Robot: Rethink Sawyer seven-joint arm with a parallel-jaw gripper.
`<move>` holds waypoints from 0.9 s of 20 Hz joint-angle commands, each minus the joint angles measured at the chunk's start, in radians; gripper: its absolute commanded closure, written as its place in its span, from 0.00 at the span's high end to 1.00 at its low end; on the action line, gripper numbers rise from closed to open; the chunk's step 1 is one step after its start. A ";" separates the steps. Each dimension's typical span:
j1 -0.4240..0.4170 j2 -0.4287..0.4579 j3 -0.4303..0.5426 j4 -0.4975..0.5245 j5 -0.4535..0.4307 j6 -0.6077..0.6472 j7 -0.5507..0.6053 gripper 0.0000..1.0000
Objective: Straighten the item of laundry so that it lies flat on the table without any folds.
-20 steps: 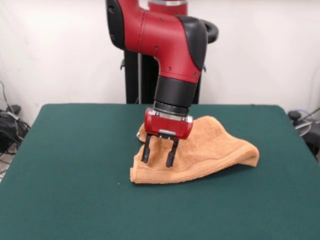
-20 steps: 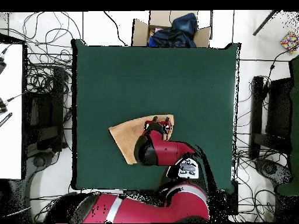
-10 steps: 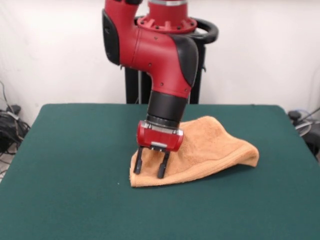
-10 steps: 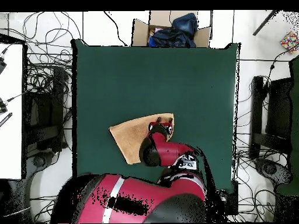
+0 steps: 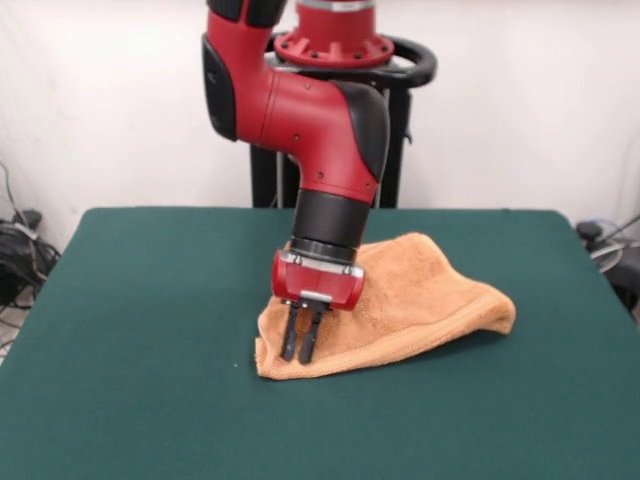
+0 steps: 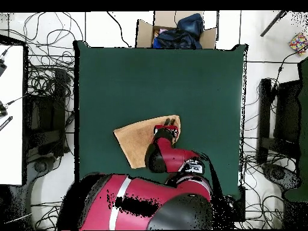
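Note:
The item of laundry (image 5: 430, 290) is an orange-tan towel, folded over on itself and humped, lying mid-table (image 5: 130, 300). My gripper (image 5: 300, 343) points down at the towel's near left corner, with its fingers pinched together on the cloth there. In the overhead view the towel (image 6: 133, 139) shows as a wedge on the green table (image 6: 150, 78). The gripper (image 6: 167, 127) sits at its right end, and the arm hides part of the cloth.
A cardboard box (image 6: 174, 31) with dark blue cloth stands just past the table's top edge in the overhead view. Cables and black stands (image 6: 281, 129) lie along both sides. Green tabletop surrounds the towel on all sides.
The gripper moved toward the towel's near left corner and lowered, and its fingers went from open to pinched together on the cloth. The corner shifted slightly.

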 commanded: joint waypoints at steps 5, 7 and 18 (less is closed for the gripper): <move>0.027 -0.112 0.069 -0.003 0.043 0.280 0.123 0.00; 0.025 -0.108 0.063 -0.022 0.022 0.282 0.109 0.00; -0.069 -0.062 0.062 -0.125 -0.114 0.228 0.058 0.00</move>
